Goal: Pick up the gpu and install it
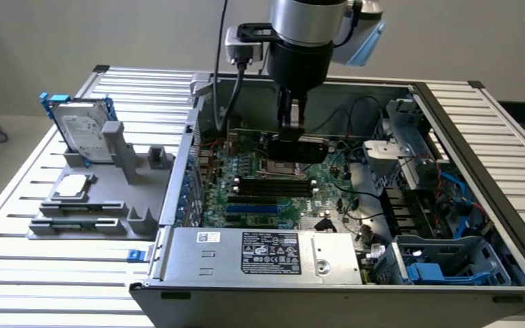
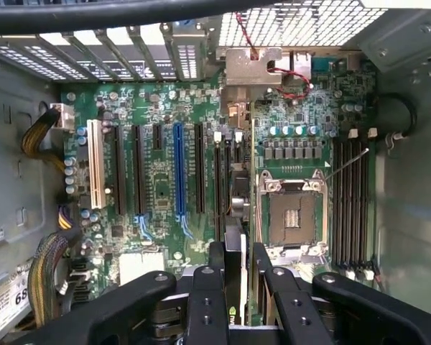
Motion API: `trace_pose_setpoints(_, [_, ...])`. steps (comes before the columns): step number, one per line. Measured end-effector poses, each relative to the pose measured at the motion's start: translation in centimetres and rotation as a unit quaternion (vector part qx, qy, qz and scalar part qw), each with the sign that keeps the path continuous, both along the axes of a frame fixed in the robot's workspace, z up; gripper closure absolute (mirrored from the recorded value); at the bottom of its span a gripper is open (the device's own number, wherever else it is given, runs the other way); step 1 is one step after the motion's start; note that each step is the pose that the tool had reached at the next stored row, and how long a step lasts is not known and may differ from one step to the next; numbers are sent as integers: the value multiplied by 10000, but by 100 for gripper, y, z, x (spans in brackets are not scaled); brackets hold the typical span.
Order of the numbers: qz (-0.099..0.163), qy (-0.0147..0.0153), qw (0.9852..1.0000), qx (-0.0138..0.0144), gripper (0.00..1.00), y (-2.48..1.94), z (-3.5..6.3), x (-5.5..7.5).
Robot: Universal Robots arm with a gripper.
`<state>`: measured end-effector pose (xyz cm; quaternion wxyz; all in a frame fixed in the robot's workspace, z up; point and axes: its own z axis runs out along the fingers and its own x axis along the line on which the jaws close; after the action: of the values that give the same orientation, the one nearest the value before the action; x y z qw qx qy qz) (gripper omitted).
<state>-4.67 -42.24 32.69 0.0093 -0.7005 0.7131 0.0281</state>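
Observation:
My gripper [image 1: 288,133] hangs inside the open computer case [image 1: 481,171], above the green motherboard [image 1: 249,184]. It is shut on the gpu [image 1: 303,149], a thin card with a black cooler, held on edge. From the wrist, the gpu [image 2: 237,201] appears edge-on between the two black fingers [image 2: 217,262] of my gripper [image 2: 238,266], and its silver end bracket [image 2: 253,66] points toward the case's slotted rear wall. The card floats above the board, over the black slots between the blue slot [image 2: 178,169] and the CPU socket [image 2: 293,215].
On a grey fixture [image 1: 89,205] at the exterior view's left stand a silver hard drive in a blue frame [image 1: 85,137] and a small silver chip [image 1: 73,184]. The power supply [image 1: 262,253] fills the case's near side. Drive cages and cables [image 1: 426,205] crowd its right.

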Motion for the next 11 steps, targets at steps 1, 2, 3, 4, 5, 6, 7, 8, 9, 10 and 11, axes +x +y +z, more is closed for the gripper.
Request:
trace_pose_setpoints(1, [22, -1, 10000, 0, 74, -9, 0, 0])
trace_pose_setpoints(2, [37, -2, 10000, 0, 74, -21, -1, -1])
trace_pose_setpoints(3, [48, -3, 10000, 0, 74, -34, -2, -1])
trace_pose_setpoints(4, [55, -4, 10000, 0, 74, -44, -5, -3])
trace_pose_setpoints(5, [62, -6, 10000, -1, 74, -53, -9, -6])
trace_pose_setpoints(6, [69, -7, 10000, 0, 74, -61, -15, -9])
trace_pose_setpoints(7, [74, -10, 10000, 0, 74, -68, -23, -14])
trace_pose_setpoints(8, [78, -13, 10000, 1, 74, -73, -34, -21])
trace_pose_setpoints(9, [82, -15, 10000, 0, 74, -78, -44, -32])
trace_pose_setpoints(10, [84, -15, 10000, -1, 74, -84, -53, -43])
trace_pose_setpoints(11, [86, -15, 10000, -1, 74, -90, -62, -56])
